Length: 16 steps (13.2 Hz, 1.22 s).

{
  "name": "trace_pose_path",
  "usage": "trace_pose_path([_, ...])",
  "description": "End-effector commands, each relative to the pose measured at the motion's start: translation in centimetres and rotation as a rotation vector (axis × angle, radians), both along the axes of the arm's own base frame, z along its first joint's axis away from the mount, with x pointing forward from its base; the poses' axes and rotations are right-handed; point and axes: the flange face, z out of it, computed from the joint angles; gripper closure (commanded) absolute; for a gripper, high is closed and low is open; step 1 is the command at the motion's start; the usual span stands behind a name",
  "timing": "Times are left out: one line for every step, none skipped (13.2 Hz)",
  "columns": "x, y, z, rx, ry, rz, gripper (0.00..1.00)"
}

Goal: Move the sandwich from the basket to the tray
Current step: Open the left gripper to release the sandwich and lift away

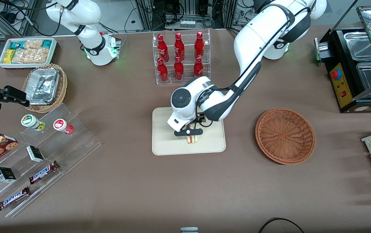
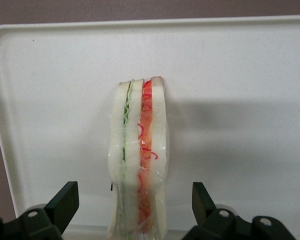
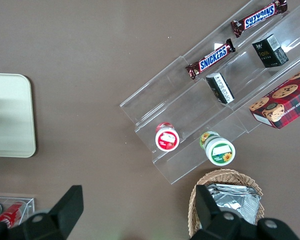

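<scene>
- Left arm's black two-finger gripper sits low over the flat cream-beige rectangular tray, centre of front frame; fingers spread wide, clear of the bread on both sides, holding nothing.
- Small triangular sandwich wedge, pale bread w/ red-orange and green filling, stands on edge on the tray, between the open fingers, at about the tray's middle.
- Risk: it's narrow and upright, looks tippy. If the gripper lifts off-line or a finger brushes the bread, it'll prob. topple flat, maybe slide toward the rim.
- Risk: plastic wrap looks crinkly; could cling to a pad and drag along.
- Round reddish-brown woven wicker basket sits empty, mid-right of front frame on the brown table.
- Filling layers run lengthwise; bread slightly bowed, wrap glossy.
</scene>
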Motion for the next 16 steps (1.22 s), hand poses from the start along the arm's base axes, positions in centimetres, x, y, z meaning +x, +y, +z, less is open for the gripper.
trace_pose_path([0.3,0.0,4.2,0.003,-0.052,0.004,0.0])
trace_pose_path([0.3,0.2,5.7,0.006,-0.063,0.004,0.0])
trace_pose_path([0.3,0.4,7.1,0.006,-0.072,0.002,0.0])
trace_pose_path([0.3,0.5,8.5,0.003,-0.081,0.003,0.0])
trace_pose_path([0.2,0.6,10.1,-0.001,-0.098,0.003,0.0])
trace_pose_path([0.2,0.9,11.5,-0.007,-0.112,0.007,0.0])
trace_pose_path([0.2,1.3,13.0,-0.005,-0.123,0.01,0.0])
trace_pose_path([0.0,1.6,14.4,0.004,-0.13,0.008,0.0])
trace_pose_path([-0.3,2.1,16.1,0.009,-0.14,0.012,0.0])
trace_pose_path([0.2,3.2,16.9,0.014,-0.128,0.043,0.0])
trace_pose_path([2.4,6.2,17.5,-0.01,-0.087,0.126,0.0])
trace_pose_path([3.0,8.0,18.1,-0.016,-0.073,0.156,0.0])
trace_pose_path([3.6,10.1,18.9,-0.013,-0.078,0.144,0.0])
trace_pose_path([4.1,11.8,19.8,-0.019,-0.074,0.101,0.0])
trace_pose_path([4.4,13.7,20.4,-0.016,-0.077,0.078,0.0])
trace_pose_path([4.8,15.5,20.9,-0.01,-0.079,0.08,0.0])
